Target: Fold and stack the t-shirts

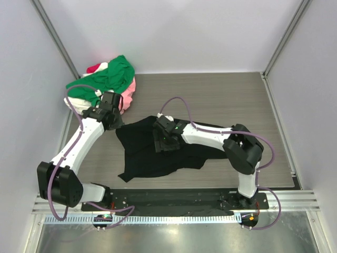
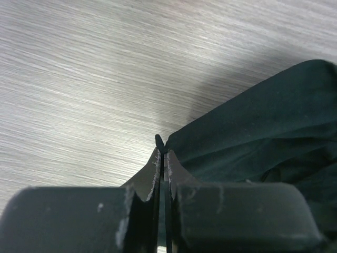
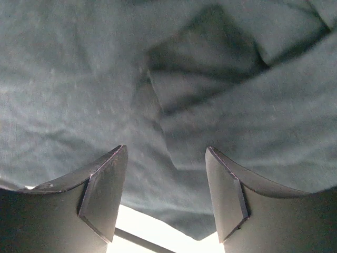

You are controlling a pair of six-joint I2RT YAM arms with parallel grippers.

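Cloth: black shirt (image 1: 152, 158) | left fingers (image 2: 147, 179) closed, pinching its corner | right fingers (image 3: 102, 190) apart, over its middle

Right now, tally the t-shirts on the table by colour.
Black t-shirt: 1
Green t-shirt: 1
Pink t-shirt: 1
Red t-shirt: 1
White t-shirt: 1
Total: 5

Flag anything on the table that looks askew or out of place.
The black t-shirt lies rumpled and skewed in the centre, its edges folded over unevenly. The other shirts, green on top, sit in a jumbled, unfolded heap at the far left corner. Nothing looks damaged.
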